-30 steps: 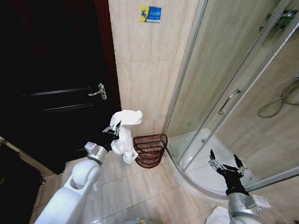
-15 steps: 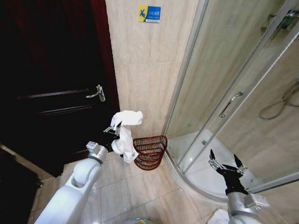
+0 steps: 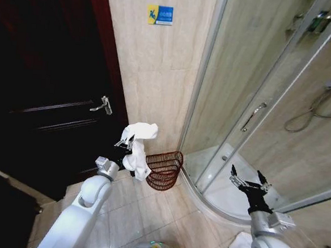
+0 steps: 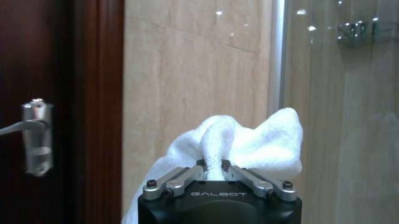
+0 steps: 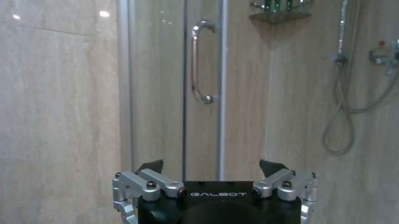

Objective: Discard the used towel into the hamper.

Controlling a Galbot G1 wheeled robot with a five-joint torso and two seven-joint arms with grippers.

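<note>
Midway: left gripper (image 3: 127,142) is clamping the white towel (image 3: 138,150) aloft, just left of the hamper (image 3: 165,168); release remaining. Right gripper (image 3: 249,183) is idling spread, far right.

white towel (image 3: 138,150), red-brown wire hamper (image 3: 166,168)

A bathroom, curved glass shower enclosure (image 3: 252,101) with chrome door handle (image 3: 252,115), hand shower hose (image 3: 317,109) on beige marble-look tiled wall (image 3: 157,83), dark wooden door (image 3: 49,82), beige tiled floor (image 3: 164,220)
</note>
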